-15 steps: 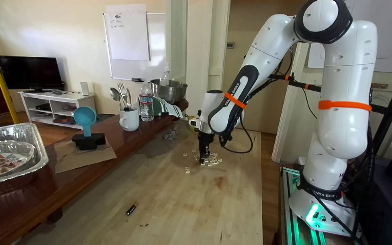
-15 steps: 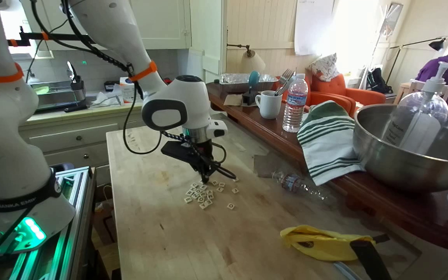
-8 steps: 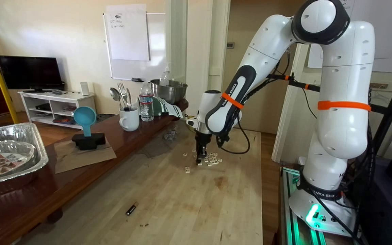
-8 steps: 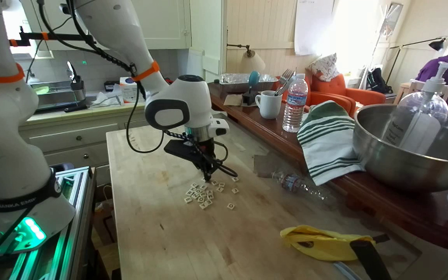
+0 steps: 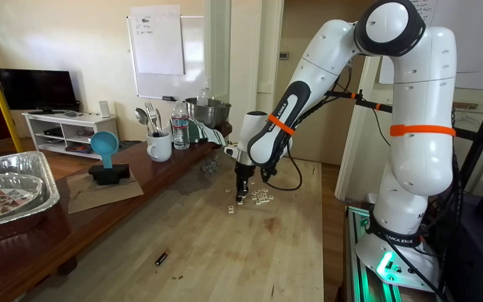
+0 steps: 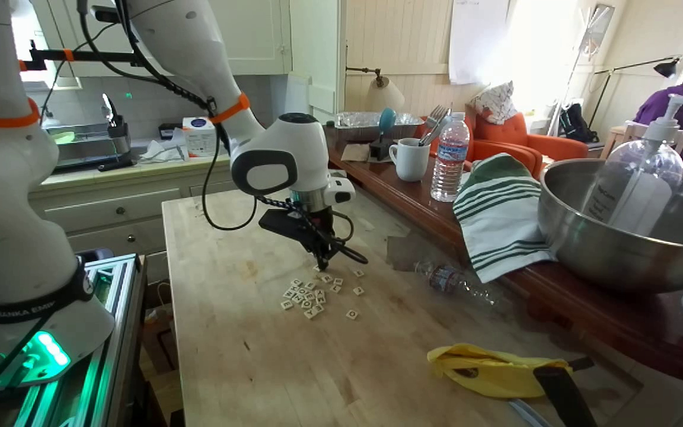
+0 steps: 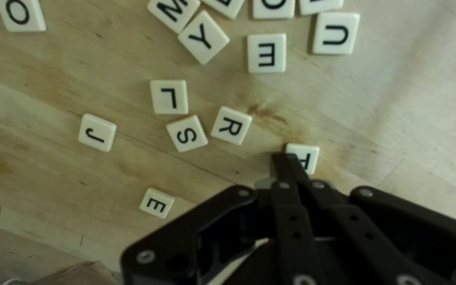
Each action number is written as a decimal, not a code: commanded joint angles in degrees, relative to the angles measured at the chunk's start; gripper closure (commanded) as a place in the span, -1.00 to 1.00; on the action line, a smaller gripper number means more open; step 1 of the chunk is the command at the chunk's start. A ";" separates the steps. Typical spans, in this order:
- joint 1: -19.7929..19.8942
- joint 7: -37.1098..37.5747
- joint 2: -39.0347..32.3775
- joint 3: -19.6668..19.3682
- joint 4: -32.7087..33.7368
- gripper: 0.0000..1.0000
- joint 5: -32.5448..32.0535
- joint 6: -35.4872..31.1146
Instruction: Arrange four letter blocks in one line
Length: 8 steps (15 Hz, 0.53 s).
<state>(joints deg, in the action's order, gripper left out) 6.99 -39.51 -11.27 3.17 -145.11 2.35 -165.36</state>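
In the wrist view we count at least fourteen letter blocks [image 7: 203,37] on the worktop [image 7: 54,170]. We see the jaws of one gripper [image 7: 285,157] closed together, empty, partly hiding one T block [image 7: 307,153] right of one R block [image 7: 231,125]; in an exterior view, one battery [image 5: 162,257] lies near left, one bowl [image 5: 216,115] stands far off.

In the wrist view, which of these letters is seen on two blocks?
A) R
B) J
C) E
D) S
C, because that view shows an upper E block between the Y block and the U block, and a lower E block lying apart.
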 commanded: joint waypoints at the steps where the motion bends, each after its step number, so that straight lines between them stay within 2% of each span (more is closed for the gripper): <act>1: 0.29 1.56 -3.21 0.86 1.73 1.00 -0.34 -1.83; 8: 0.20 2.61 -4.21 1.70 2.99 1.00 -0.51 -1.79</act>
<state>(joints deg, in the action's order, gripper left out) 6.98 -38.46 -12.70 4.04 -143.07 2.34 -165.36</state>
